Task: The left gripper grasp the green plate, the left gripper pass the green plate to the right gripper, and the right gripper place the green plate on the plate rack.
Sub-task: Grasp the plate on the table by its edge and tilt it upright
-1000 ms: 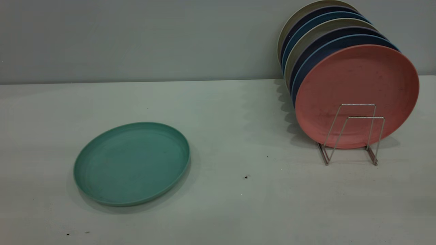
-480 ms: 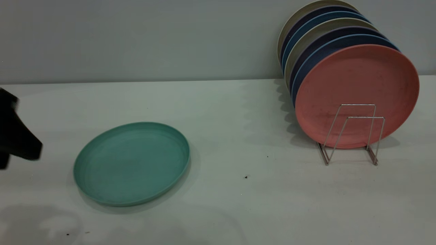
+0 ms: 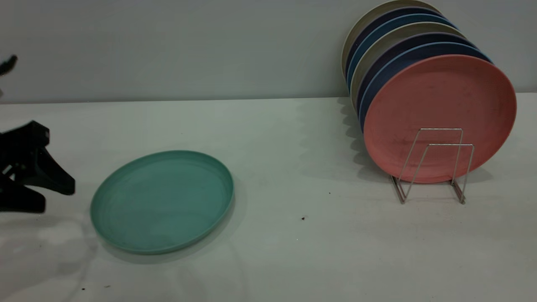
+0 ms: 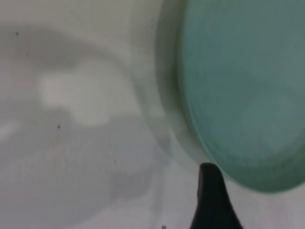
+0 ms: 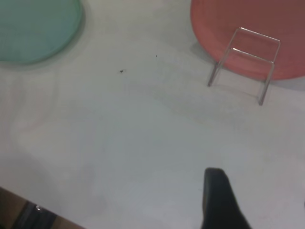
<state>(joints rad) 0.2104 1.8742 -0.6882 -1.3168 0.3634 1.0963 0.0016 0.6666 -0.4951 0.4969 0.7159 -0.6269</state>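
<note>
The green plate (image 3: 162,201) lies flat on the white table at the left. My left gripper (image 3: 56,196) is open and empty. It hovers low at the left edge of the exterior view, just left of the plate's rim and apart from it. In the left wrist view one finger (image 4: 212,200) points at the plate's near rim (image 4: 238,95). The plate rack (image 3: 432,167) stands at the right, the slot between its two front wire loops empty. My right gripper (image 5: 259,191) is out of the exterior view. Its wrist view shows one finger (image 5: 217,200) alone above bare table, open and empty, with the plate (image 5: 33,28) and rack (image 5: 243,62) farther off.
Several plates stand upright in the rack. The salmon-pink plate (image 3: 438,117) is at the front, with blue and beige ones behind it toward the grey wall. Small dark specks (image 3: 303,218) mark the table between plate and rack.
My left gripper has come in from the left edge of the exterior view and moved right, toward the green plate's rim. The plate and rack have not moved.
</note>
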